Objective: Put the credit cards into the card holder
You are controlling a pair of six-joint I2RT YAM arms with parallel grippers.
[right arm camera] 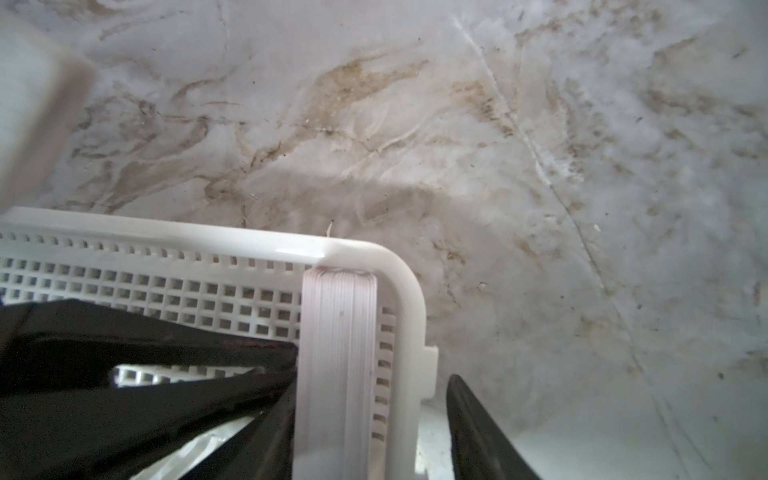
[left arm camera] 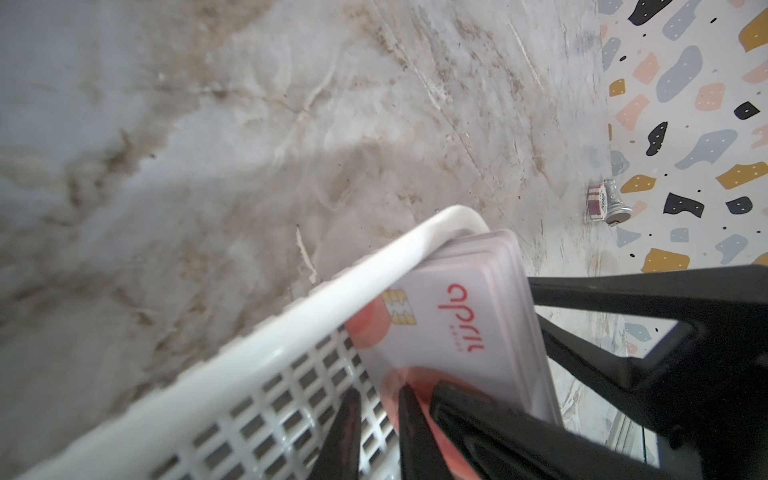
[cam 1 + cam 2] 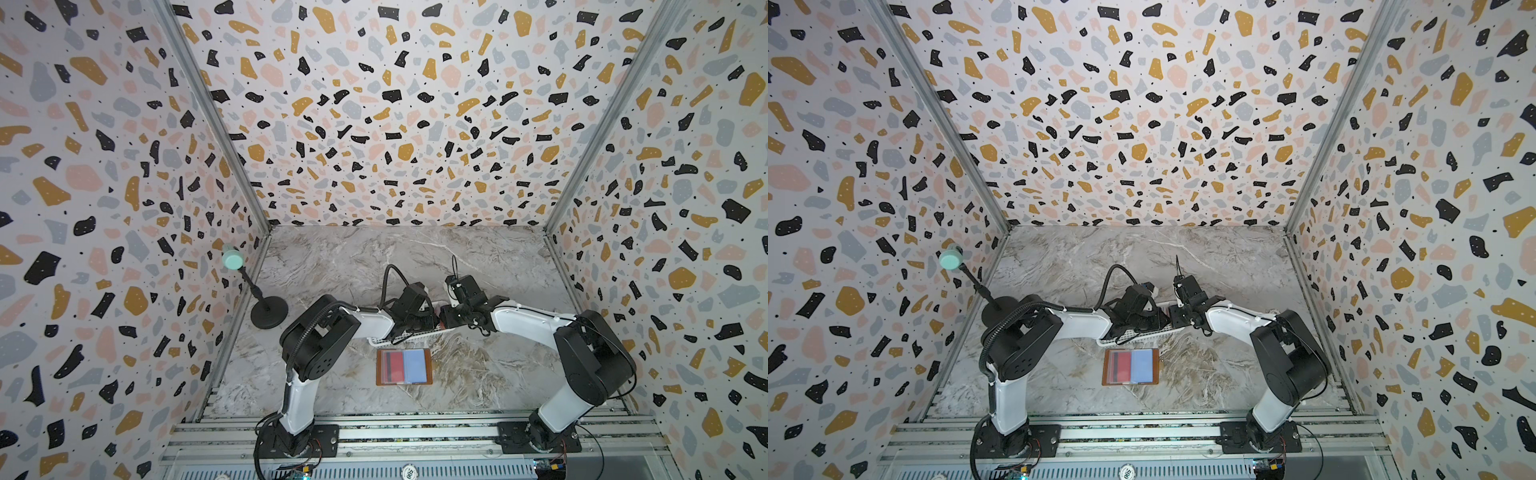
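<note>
Several thin, whitish-pink credit cards (image 1: pixel 338 353) are stacked on edge in the corner of a white slotted plastic basket (image 1: pixel 208 232), straddled by the half-open right gripper (image 1: pixel 374 365); nothing is held by the barely parted left gripper (image 2: pixel 379 399).

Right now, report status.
Left gripper narrowly open by credit cards. Right gripper open, straddling cards and basket wall. Card holder open, unobstructed.
</note>
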